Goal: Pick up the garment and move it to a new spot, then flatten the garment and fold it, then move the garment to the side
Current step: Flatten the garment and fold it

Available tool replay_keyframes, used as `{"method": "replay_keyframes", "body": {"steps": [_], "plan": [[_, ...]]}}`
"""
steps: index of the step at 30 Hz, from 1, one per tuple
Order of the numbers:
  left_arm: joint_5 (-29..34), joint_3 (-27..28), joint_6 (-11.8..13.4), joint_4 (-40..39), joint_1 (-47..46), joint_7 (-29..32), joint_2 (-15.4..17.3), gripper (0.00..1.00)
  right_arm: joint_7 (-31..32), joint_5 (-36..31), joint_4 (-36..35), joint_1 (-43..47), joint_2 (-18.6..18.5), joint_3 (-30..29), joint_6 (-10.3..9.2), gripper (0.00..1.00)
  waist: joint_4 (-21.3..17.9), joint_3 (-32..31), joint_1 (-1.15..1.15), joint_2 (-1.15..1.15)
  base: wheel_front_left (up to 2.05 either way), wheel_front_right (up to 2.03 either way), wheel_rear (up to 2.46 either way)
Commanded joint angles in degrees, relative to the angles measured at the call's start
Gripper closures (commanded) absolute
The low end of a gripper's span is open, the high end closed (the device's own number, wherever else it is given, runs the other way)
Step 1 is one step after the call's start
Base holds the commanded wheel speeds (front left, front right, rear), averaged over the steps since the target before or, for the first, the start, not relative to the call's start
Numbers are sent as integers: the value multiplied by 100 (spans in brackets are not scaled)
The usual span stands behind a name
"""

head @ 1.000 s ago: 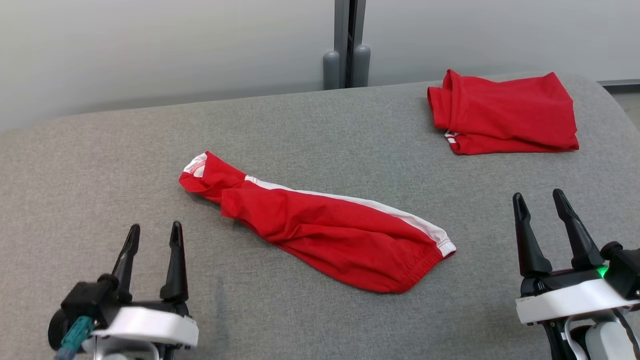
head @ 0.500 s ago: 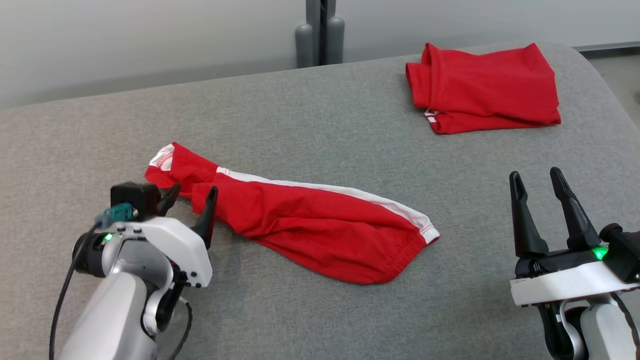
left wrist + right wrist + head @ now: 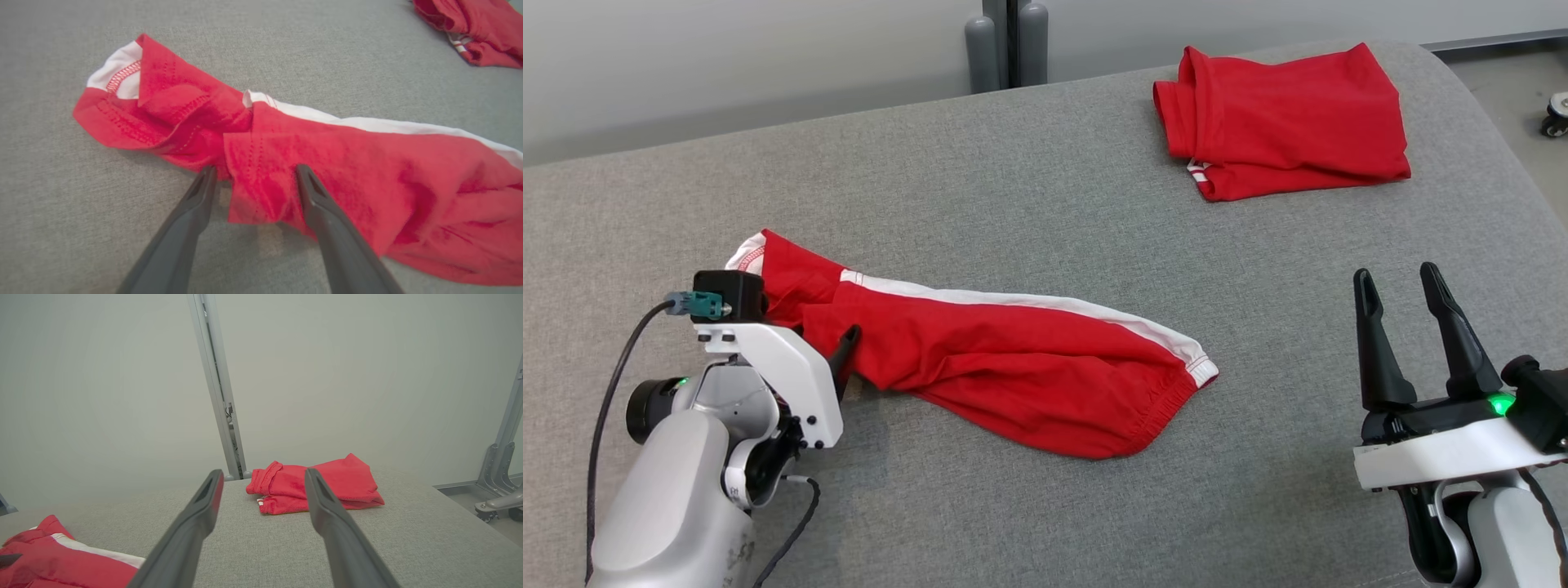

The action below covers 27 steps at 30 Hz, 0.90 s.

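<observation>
Table (image 3: 1045, 204): grey padded fabric top, broad.
Garment (image 3: 1013, 367): red with a white side stripe, lying long and crumpled across the near left and middle of the table, twisted near its left end.
Folded pile (image 3: 1282, 122): red cloth, far right, well apart from the garment.
Left gripper (image 3: 255, 167): 2 fingers spread, straddling a fold beside the twist; tips seemingly touching cloth, nothing pinched.
Right gripper (image 3: 1395, 271): 2 fingers spread, empty, near right.

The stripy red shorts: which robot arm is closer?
Left. The left end effector straddles a fold of the stripy shorts, open; the right end effector hovers apart, past their other end.
</observation>
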Motion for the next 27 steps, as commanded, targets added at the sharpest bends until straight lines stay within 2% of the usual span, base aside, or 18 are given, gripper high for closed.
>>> {"method": "replay_keyframes", "body": {"steps": [1, 2, 4, 5, 6, 14, 20, 25, 27], "plan": [[-75, 48, -98, 31, -124, -81, 63, 11, -22, 4, 25, -43, -19, -27, 0, 0, 2, -6, 0, 0, 0, 0, 0], [-75, 48, -98, 31, -124, -81, 63, 11, -22, 4, 25, -43, -19, -27, 0, 0, 2, -6, 0, 0, 0, 0, 0], [-109, 1, -174, 67, -93, -104, 28, 51, -22, -10, 28, -34, -30, -30, 1, 0, 20, -25, 0, 0, 0, 0, 0], [-121, -7, -207, 63, -82, -145, 15, 60, -22, -16, 27, -27, -35, -21, 0, 0, 35, -36, 0, 0, 0, 0, 0], [-116, -22, -244, 42, -77, -201, 21, 98, -22, -24, 27, -16, -41, -13, 0, 0, 53, -51, 0, 0, 0, 0, 0], [-195, -204, -463, -472, 207, -480, 31, 100, -22, -30, 53, 94, -123, 15, 0, 0, 275, -190, 0, 0, 0, 0, 0], [-305, -216, -533, -1236, 806, -472, 333, 100, -22, -38, 59, 143, -193, 19, 1, 0, 490, -269, 0, 0, 0, 0, 0], [-459, -286, -570, -1923, 1534, -149, 703, 100, -22, -38, 66, 218, -260, -2, 0, 0, 665, -325, 0, 0, 0, 0, 0], [-518, -344, -560, -2171, 1805, 8, 755, 100, -22, -44, 71, 221, -282, 5, 0, 0, 729, -346, 0, 0, 0, 0, 0]]}}
